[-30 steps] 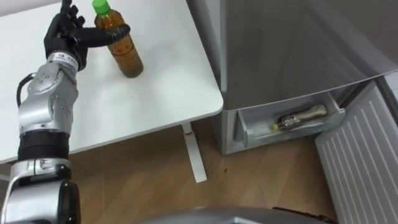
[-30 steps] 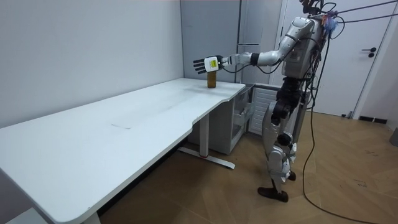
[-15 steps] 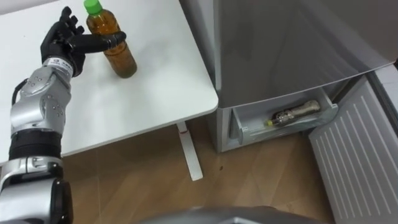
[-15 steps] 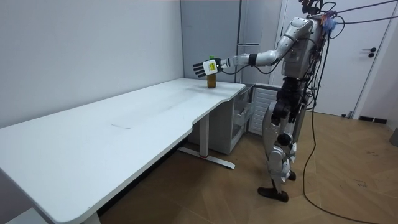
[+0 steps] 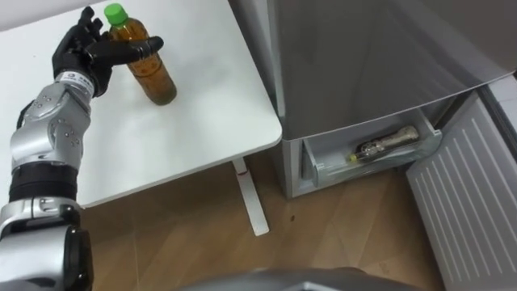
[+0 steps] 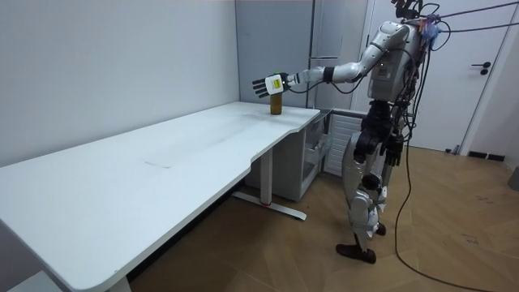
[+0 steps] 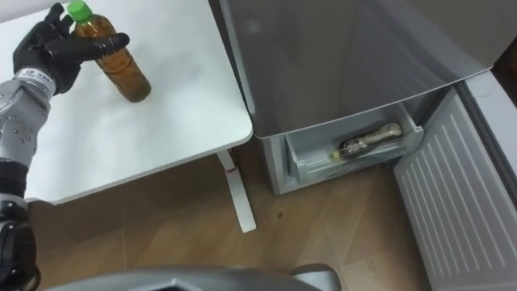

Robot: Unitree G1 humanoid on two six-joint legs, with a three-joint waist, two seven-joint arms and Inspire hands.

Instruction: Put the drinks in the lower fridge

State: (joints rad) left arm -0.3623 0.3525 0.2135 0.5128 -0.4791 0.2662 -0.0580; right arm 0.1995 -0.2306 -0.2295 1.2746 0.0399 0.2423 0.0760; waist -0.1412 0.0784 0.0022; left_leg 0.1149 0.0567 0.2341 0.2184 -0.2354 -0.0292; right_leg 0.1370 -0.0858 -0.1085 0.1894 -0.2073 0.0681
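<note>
At the far left my left hand [image 5: 81, 50] is still open at the tea bottle [image 5: 153, 77], much as a second ago: the fingers [image 5: 90, 24] sit by its neck just under the green cap, and the thumb stays hooked across its front. The bottle still stands upright on the white surface [image 5: 186, 121] near the corner by the fridge [image 5: 363, 65]. Further right the lower fridge drawer [image 5: 323, 168] stays open with a second bottle [image 5: 386, 147] lying in it, and in the room view my right hand [image 6: 395, 151] hangs by the hip, its state impossible to tell.
</note>
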